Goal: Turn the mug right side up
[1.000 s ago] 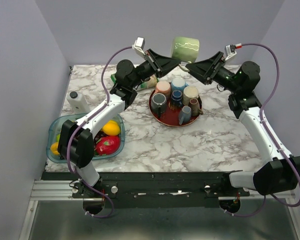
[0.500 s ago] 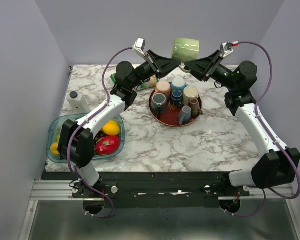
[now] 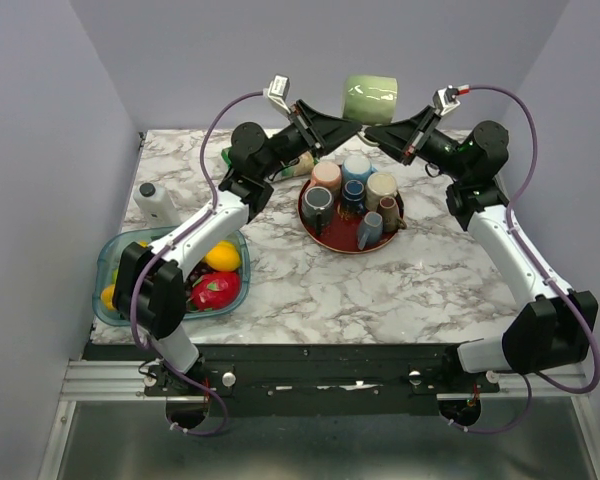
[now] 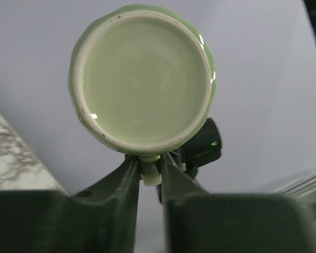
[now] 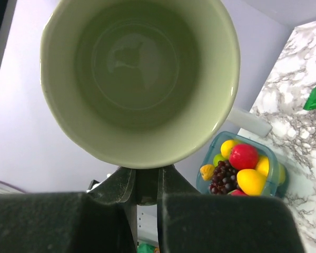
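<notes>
Green mug (image 3: 370, 98) aloft at 12 o'clock, tipped flatter than before, left end effector (image 4: 149, 167) and right end effector (image 5: 146, 182) both clamped on it.

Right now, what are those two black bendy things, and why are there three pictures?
They are robot arms, a left arm and a right arm, fixed to a table. One picture looks down from above; the other two come from wrist cameras. Each arm ends in an end effector, two pinching fingers. The left end effector and the right end effector both pinch one green mug in the air, sideways: the left camera sees its bottom, the right one its inside. On the table sit a tray of cups and a tub of fruit.
</notes>
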`<state>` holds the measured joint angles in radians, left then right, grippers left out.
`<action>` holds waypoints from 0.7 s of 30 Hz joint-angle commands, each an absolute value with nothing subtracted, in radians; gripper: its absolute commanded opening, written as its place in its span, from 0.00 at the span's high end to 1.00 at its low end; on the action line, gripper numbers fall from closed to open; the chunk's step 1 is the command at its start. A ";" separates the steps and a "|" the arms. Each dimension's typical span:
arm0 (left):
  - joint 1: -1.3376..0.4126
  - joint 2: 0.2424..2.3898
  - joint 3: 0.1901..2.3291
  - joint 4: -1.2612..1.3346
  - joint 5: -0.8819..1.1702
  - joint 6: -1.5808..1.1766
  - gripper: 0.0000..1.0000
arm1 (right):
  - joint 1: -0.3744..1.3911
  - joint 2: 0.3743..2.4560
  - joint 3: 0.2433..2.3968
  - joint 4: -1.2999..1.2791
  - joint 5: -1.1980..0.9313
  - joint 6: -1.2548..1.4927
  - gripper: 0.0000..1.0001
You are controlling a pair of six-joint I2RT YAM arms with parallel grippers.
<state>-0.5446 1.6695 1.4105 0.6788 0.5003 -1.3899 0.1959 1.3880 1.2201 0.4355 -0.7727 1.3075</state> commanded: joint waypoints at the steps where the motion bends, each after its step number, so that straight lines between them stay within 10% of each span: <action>1: -0.566 1.580 1.416 0.559 0.520 -1.212 0.27 | 0.203 1.344 1.269 0.362 -0.706 1.186 0.99; 6: -0.558 1.539 1.471 0.300 0.502 -0.998 0.01 | 0.202 1.321 1.330 0.243 -0.672 1.079 0.99; 21: -0.535 1.497 1.637 -0.452 0.128 -0.390 0.01 | 0.186 1.379 1.640 -0.504 -0.065 0.415 0.99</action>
<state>-0.5373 1.5204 1.6508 -0.2253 0.3134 -0.6014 0.1963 1.3479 1.5646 -0.2691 -0.3733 0.7036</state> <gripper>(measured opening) 0.988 0.197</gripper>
